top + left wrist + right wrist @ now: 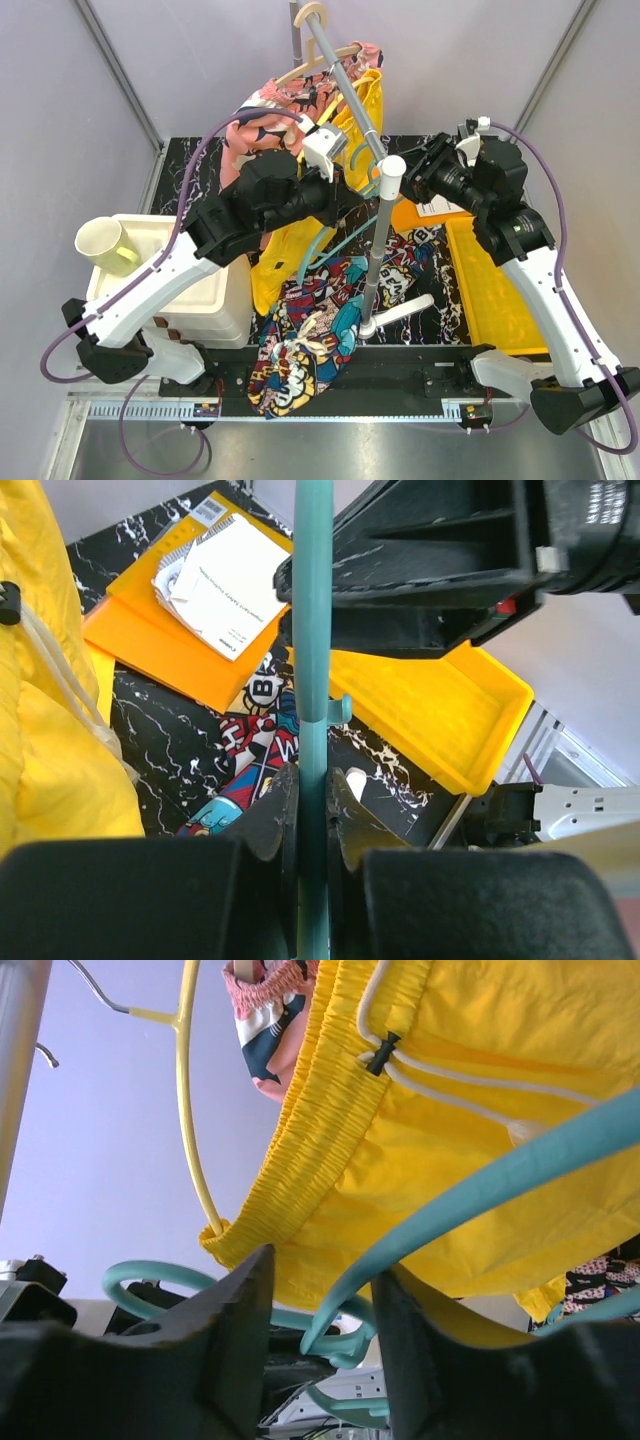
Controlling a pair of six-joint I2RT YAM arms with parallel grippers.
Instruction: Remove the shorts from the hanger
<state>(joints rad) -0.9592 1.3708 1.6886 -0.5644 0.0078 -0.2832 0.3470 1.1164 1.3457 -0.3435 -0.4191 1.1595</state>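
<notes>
The plain yellow shorts (272, 268) hang from a yellow hanger (185, 1090) on the rack rod, with the elastic waist and drawstring (330, 1090) close above my right gripper. The comic-print shorts (300, 345) lie in a heap on the table. My left gripper (312, 790) is shut on the straight bar of a teal hanger (312, 630), right beside the yellow fabric (40, 730). My right gripper (320, 1270) stands open beside the yellow shorts. A curved teal hanger arm (480, 1190) passes between its fingers, and yellow cloth hangs beyond the right finger (430, 1350).
The rack's grey pole (378, 240) stands mid-table on a white foot. A pink patterned garment (265, 115) hangs on a wooden hanger (320, 55). A yellow tray (495, 290) sits at the right, and an orange lid with papers (180, 630) behind it. At the left are white bins (170, 290) with a cup (105, 245).
</notes>
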